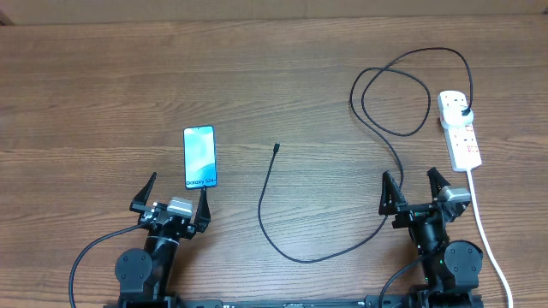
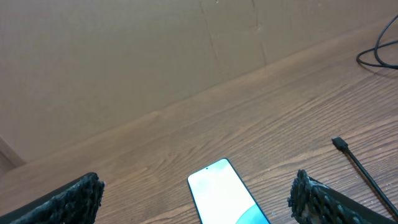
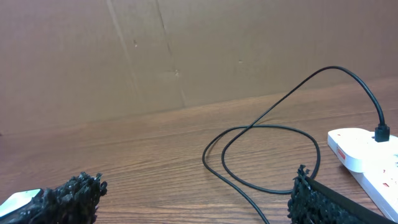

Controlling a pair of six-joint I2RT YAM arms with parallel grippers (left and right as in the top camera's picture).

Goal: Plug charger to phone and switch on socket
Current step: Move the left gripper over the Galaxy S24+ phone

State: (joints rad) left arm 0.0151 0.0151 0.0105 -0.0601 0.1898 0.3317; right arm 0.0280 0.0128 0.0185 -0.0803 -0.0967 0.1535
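The phone [image 1: 199,156] lies flat on the table at the left, screen up, "Galaxy" text at its near end; it shows in the left wrist view [image 2: 224,193]. The charger cable [image 1: 295,248] loops across the table, its connector tip [image 1: 276,147] free right of the phone, also in the left wrist view [image 2: 339,144]. Its plug [image 1: 465,111] sits in the white socket [image 1: 461,133] at the right, seen in the right wrist view [image 3: 367,152]. My left gripper [image 1: 176,193] is open just in front of the phone. My right gripper [image 1: 413,186] is open beside the socket's near end.
The socket's thick white cord [image 1: 488,239] runs down the right side past my right arm. The cable loop [image 3: 261,155] lies ahead of my right gripper. A brown cardboard wall [image 2: 155,56] stands behind the table.
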